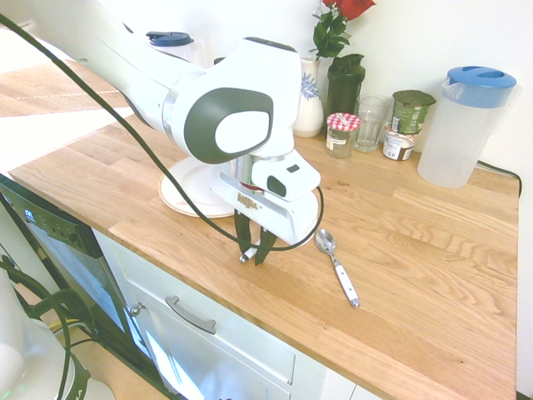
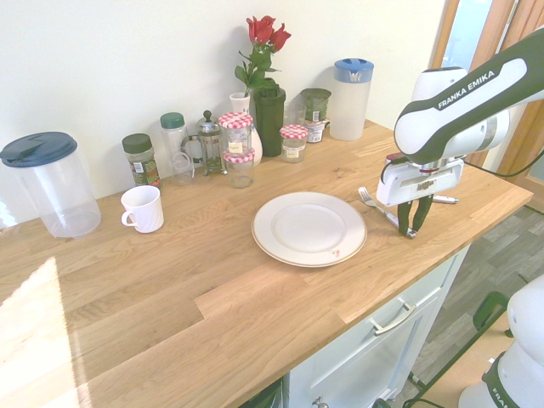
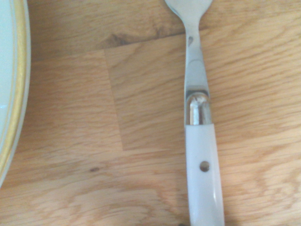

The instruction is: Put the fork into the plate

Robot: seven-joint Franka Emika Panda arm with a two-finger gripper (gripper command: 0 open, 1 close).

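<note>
Second exterior view, left to right: a lidded clear jug (image 2: 49, 183) stands at the wall; a white mug (image 2: 142, 208) sits near it; jars (image 2: 239, 144) and a vase with roses (image 2: 263, 85) line the back of the wooden counter (image 2: 170, 280); the plate (image 2: 308, 228) lies flat near the counter's front edge; the fork (image 2: 374, 206) lies on the bare wood just beside the plate's right rim, not touching it, tines toward the wall; the gripper (image 2: 414, 228) points straight down over the fork's handle end, its fingers about half open and closing either side of the handle and at the counter surface; whether they actually clamp the handle cannot be determined. In the first exterior view a white-handled spoon (image 1: 336, 267) lies apart from the gripper.
</note>
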